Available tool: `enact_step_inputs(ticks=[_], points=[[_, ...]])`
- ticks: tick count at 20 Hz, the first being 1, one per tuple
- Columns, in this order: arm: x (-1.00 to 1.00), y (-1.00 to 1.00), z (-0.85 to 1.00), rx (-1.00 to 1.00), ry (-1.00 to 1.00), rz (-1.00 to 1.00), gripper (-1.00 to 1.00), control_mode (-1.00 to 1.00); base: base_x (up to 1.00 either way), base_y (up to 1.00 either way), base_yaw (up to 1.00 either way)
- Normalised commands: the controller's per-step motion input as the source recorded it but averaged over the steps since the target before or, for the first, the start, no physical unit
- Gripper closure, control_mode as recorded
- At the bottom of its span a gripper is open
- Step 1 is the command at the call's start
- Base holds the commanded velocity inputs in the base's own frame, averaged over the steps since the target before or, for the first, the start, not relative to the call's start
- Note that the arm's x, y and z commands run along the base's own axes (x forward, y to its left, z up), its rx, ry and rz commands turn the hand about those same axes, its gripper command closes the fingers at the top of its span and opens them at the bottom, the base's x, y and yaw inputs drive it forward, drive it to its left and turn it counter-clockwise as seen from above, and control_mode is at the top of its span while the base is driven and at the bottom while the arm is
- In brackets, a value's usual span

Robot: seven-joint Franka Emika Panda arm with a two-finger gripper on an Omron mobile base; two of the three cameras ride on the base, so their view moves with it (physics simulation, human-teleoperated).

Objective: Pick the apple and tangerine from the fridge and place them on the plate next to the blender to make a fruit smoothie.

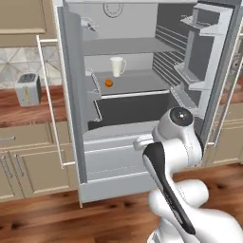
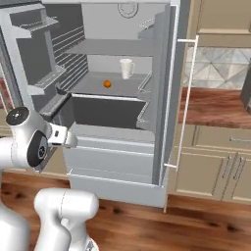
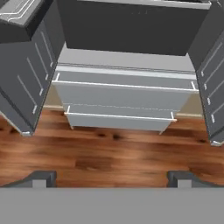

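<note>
The fridge stands with both doors swung wide. A tangerine lies on its middle shelf, a small orange ball also seen from the right. The apple, the plate and the blender are out of view. My gripper is open, its two dark fingertips far apart with nothing between them. It hangs low in front of the fridge's bottom drawers, pointing at them and at the wooden floor. The tangerine's shelf is well above it.
A white mug stands on the same shelf, just behind and right of the tangerine. A silver toaster sits on the wooden counter left of the fridge. The open doors with their bins flank the opening. Beige cabinets line both sides.
</note>
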Motion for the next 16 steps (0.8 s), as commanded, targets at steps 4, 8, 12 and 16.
enact_step_inputs(ticks=[4, 8, 12, 16], points=[[0.00, 0.00, 0.00, 0.00, 0.00, 0.00, -1.00, 1.00, 0.76, 0.02, 0.00], [0.00, 0.00, 0.00, 0.00, 0.00, 0.00, -1.00, 1.00, 0.68, 0.12, 0.00], [0.00, 0.00, 0.00, 0.00, 0.00, 0.00, -1.00, 1.00, 0.69, 0.02, 0.00], [0.00, 0.00, 0.00, 0.00, 0.00, 0.00, -1.00, 1.00, 0.62, 0.19, 0.00]])
